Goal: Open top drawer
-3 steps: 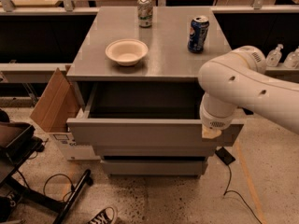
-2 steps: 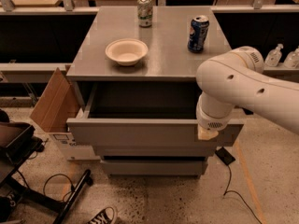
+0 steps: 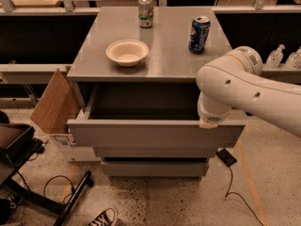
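Dim warm o/head light, glare on arm (image 3: 249,86), top drawer (image 3: 150,135) int. dark, pincer (image 3: 208,122) at its rim

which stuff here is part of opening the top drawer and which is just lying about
For the job:
top drawer, pulled out
gripper, at the drawer front's upper edge near its right end, mostly hidden under the arm

Lying about:
bowl, blue can and pale can on the cabinet top
cardboard box, left of the cabinet
shoe
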Robot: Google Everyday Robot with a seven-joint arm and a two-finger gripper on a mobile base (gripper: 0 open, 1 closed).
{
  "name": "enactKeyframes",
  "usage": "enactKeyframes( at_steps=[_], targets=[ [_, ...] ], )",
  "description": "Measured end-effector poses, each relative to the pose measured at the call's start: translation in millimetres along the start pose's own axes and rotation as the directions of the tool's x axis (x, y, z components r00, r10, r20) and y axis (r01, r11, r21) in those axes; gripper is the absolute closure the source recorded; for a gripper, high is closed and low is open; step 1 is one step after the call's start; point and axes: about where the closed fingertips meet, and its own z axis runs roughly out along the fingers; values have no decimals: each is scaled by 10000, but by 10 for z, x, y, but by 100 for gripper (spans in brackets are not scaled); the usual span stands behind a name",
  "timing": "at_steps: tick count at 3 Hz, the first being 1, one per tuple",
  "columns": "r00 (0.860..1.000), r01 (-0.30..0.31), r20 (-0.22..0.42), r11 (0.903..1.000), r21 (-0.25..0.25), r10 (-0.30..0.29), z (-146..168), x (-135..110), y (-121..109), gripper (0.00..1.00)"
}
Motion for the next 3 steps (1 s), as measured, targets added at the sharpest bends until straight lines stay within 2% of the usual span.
enactKeyframes(
  at_steps=[1,2,3],
  targets=[
    [10000,-19,-16,10000,73,19,-5,8,-16,12],
    [10000,21,51,10000,27,-22,16,-11,-15,0],
    [9997,83,249,9998,-162,-79,122,-68,-23,0]
  ],
)
